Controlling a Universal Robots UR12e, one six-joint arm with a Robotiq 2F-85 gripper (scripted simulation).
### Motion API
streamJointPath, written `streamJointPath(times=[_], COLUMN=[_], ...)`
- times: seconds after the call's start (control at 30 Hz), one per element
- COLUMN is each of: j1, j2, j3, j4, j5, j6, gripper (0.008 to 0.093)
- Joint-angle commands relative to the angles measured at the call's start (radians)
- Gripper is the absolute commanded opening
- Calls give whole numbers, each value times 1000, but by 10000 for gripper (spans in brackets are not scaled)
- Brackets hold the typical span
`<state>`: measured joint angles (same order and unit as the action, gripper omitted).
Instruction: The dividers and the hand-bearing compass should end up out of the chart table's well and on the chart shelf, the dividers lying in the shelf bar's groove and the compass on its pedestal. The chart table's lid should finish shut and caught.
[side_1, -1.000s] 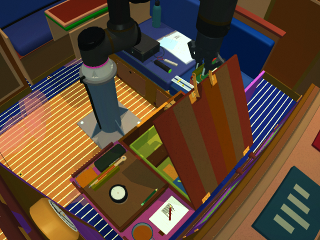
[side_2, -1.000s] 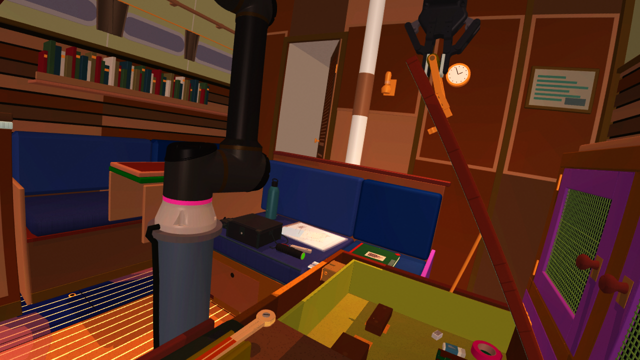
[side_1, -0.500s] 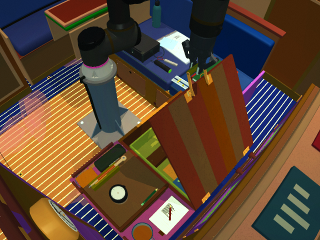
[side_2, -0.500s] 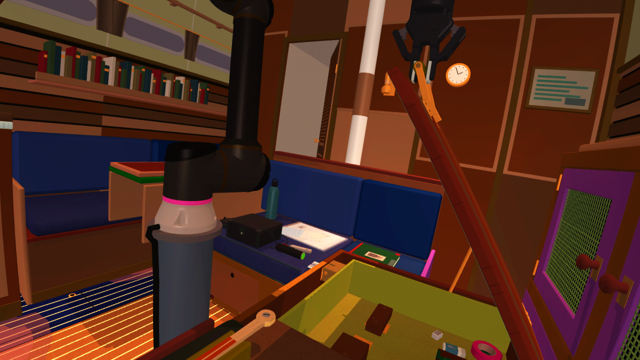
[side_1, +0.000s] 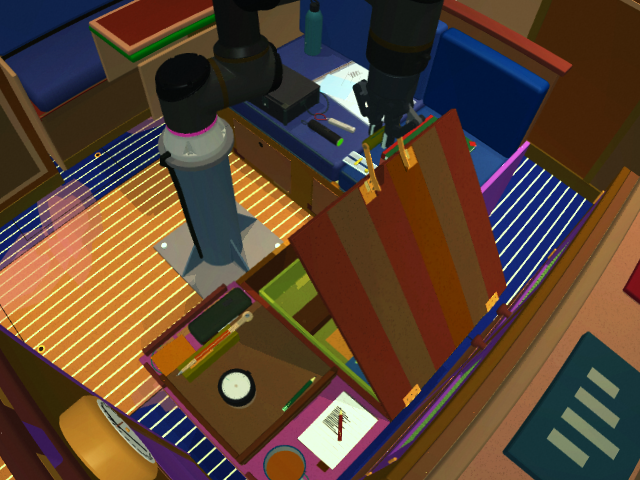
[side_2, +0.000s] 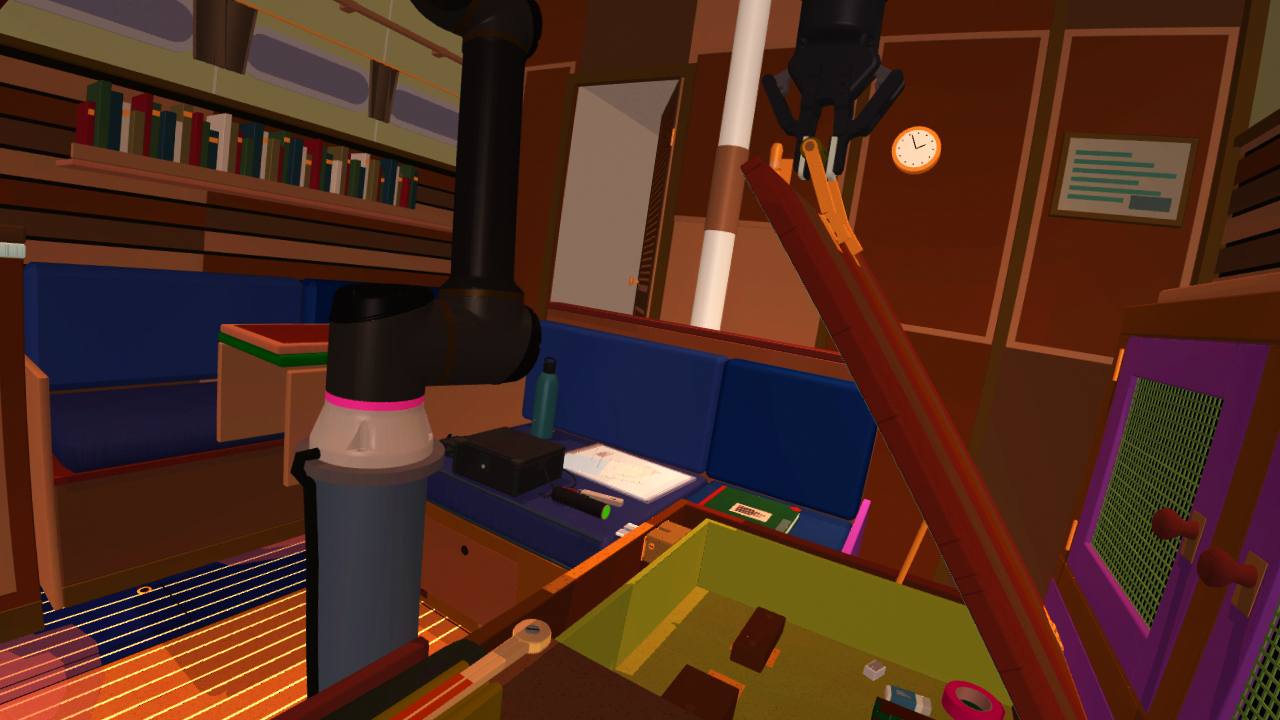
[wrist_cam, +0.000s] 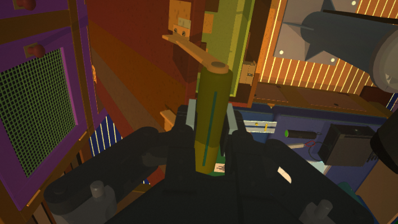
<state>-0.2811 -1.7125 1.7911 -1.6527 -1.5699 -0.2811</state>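
Observation:
The chart table's lid (side_1: 398, 268) is a striped red and brown board, tilted up steeply over the green-lined well (side_2: 770, 627). I grip the olive handle bar (wrist_cam: 210, 121) at the lid's top edge with my closed gripper (side_1: 385, 129). Brass arms (side_2: 828, 192) fix the bar to the lid. On the chart shelf to the left, the dividers (side_1: 214, 343) lie in the shelf bar's groove. The round white-faced compass (side_1: 237, 387) sits on the shelf. Much of the well is hidden behind the lid in the side camera.
The purple mesh-door locker (side_2: 1155, 501) stands close behind the lid. The robot's grey base column (side_1: 207, 206) rises left of the well. A small block (side_2: 756, 638), a tape roll (side_2: 971, 698) and other bits lie in the well. A mug (side_1: 284, 463) and paper (side_1: 338, 429) sit by the shelf.

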Motion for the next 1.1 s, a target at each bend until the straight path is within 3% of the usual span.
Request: streamJointPath(times=[0.0, 1.07], j1=[-1, -21], j2=[-3, -71], j3=[3, 116], j4=[1, -44], j5=[-1, -1], j6=[-1, -21], gripper=[80, 80])
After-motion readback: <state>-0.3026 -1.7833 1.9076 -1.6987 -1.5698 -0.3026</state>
